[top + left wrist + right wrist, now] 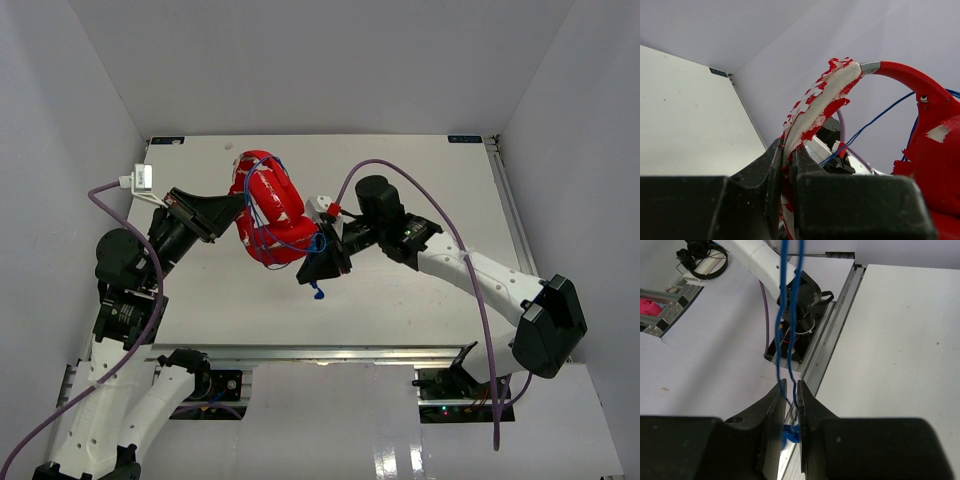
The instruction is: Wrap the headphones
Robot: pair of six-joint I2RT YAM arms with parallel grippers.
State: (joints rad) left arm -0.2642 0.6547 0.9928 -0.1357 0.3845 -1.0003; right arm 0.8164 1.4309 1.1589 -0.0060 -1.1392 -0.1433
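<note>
Two grippers are closed on the headphones (270, 222), which are seen over the table (420, 310), toward 11 o'clock from its middle in the top view. The left gripper (789, 150) is placed at 9 o'clock of the headphones and is clamped on the headband (825, 97), whose red skin is flaked so that white padding is exposed. The right gripper (791, 390) is found at 4 o'clock of the headphones, its fingers pinched together on two strands of the thin blue cord (781, 300). Several loops of that cord are wound around the red earcups (262, 185). The blue plug (317, 292) is left hanging at 6 o'clock of the right gripper; the table is not touched by it.
</note>
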